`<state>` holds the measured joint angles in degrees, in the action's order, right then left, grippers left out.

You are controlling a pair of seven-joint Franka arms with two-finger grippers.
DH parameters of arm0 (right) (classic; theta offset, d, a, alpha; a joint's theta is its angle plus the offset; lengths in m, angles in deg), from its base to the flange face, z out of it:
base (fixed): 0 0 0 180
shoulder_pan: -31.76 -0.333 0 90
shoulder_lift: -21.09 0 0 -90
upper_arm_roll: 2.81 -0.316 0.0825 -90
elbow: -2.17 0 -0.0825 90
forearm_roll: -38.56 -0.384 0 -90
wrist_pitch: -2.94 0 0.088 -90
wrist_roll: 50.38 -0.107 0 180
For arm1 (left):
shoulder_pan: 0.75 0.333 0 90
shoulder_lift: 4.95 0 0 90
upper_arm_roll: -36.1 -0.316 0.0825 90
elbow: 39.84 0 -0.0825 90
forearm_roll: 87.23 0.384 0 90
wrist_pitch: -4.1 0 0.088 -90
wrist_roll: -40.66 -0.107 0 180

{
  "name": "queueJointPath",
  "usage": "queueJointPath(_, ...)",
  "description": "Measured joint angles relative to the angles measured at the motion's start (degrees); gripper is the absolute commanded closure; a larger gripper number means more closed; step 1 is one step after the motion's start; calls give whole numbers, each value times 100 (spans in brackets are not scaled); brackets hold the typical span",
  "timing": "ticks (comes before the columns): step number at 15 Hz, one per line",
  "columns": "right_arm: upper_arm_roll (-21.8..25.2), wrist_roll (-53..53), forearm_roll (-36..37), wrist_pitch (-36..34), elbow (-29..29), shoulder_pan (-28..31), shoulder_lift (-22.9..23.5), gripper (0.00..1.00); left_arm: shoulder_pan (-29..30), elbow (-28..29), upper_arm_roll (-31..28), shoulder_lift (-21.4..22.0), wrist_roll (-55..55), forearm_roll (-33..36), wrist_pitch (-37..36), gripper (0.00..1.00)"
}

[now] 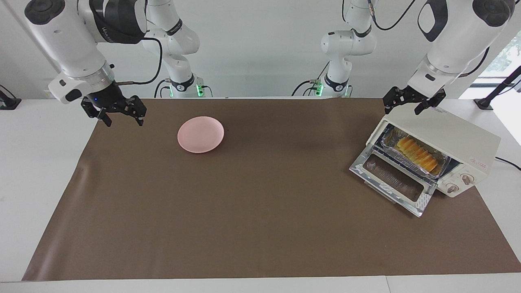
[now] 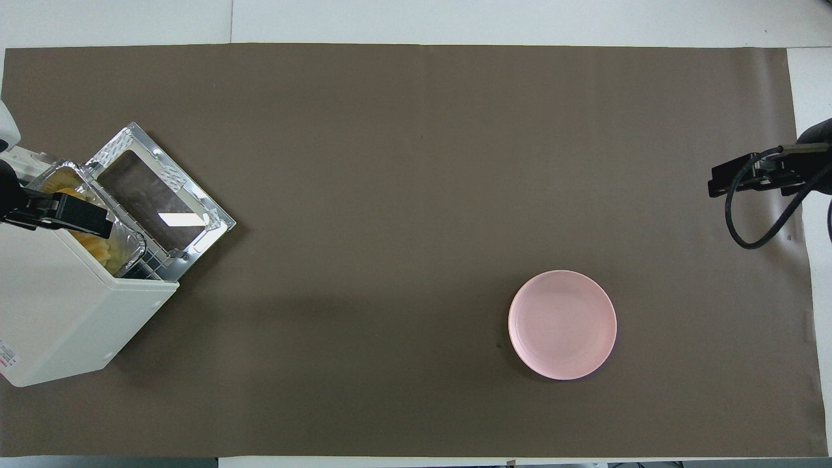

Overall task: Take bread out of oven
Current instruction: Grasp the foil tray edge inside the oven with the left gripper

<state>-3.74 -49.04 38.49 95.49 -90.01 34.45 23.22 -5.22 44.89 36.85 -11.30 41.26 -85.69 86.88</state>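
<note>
The oven (image 1: 447,146), a cream-white countertop unit, stands at the left arm's end of the table on a brown mat (image 1: 260,211), turned at an angle with its glass door (image 1: 392,183) folded down flat onto the mat. Inside the open cavity sits a crinkled foil tray (image 1: 390,140), and in that tray lies the bread (image 1: 417,154) — a golden, ridged loaf, not yet taken out. Two round knobs (image 1: 460,184) mark the panel beside the cavity. The left gripper (image 1: 409,106) hangs in the air just above the oven's top edge, at the corner nearer the robots; its fingers are spread apart and hold nothing, and no contact with the oven or the loaf is visible. In the overhead view the same gripper (image 2: 65,214) overlaps the tray and the bread (image 2: 97,247), covering part of them. The right gripper (image 1: 120,113) waits over the mat's edge at the right arm's end of the table, its fingers likewise parted and empty. A pink plate (image 1: 200,134) rests bare on the mat — nearer the right arm's end than the oven and well apart from it.
</note>
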Motion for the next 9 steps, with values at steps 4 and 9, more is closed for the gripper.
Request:
queueJointPath(4, 0, 0, 0, 0, 0, 0, 0, 0, -134, -1361, -10, -1487, 1072, 469, -49, 0)
queueJointPath(9, 0, 0, 0, 0, 0, 0, 0, 0, -183, -1459, -262, -1957, 2858, 792, 394, 0)
